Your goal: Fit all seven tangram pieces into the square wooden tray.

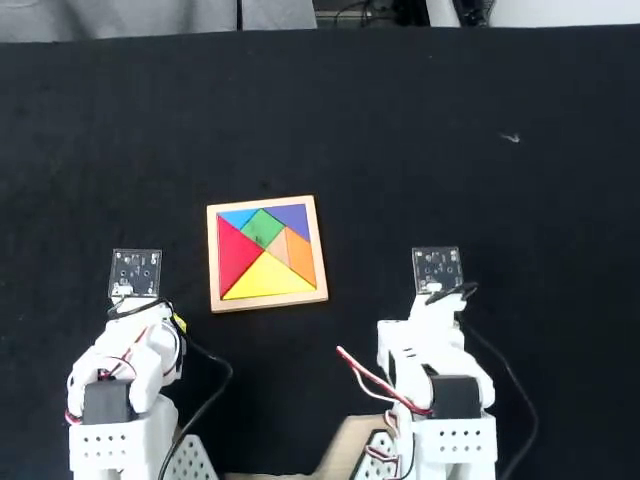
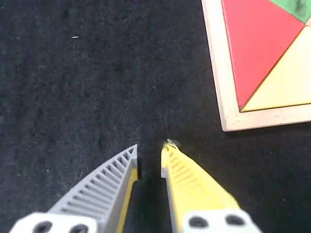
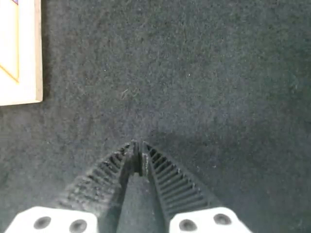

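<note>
The square wooden tray (image 1: pixel 213 262) lies flat on the surface (image 1: pixel 480 200), near its middle; the tangram pieces (image 1: pixel 265 252) sit inside it, edge to edge, filling it; the left end effector (image 2: pixel 149 151) is just off the tray's near-left corner, not touching; the right end effector (image 3: pixel 138 146) is to the tray's right, apart from its near-right corner.

The counter (image 1: pixel 450 150) is black all over. The tray (image 1: pixel 212 262) is pale wood. Its pieces are a red triangle (image 1: pixel 235 255), a yellow triangle (image 1: pixel 268 278), an orange parallelogram (image 1: pixel 301 258), a light blue triangle (image 1: pixel 237 217), a green square (image 1: pixel 263 228), a dark blue piece (image 1: pixel 293 216) and a small tan triangle (image 1: pixel 279 250). The left hand (image 2: pixel 149 154) has a grey finger (image 2: pixel 107 179) and a yellow finger (image 2: pixel 187 179), both ribbed. The right hand (image 3: pixel 139 150) is black and ribbed. The left arm (image 1: pixel 130 370) and the right arm (image 1: pixel 435 350) are white.
</note>
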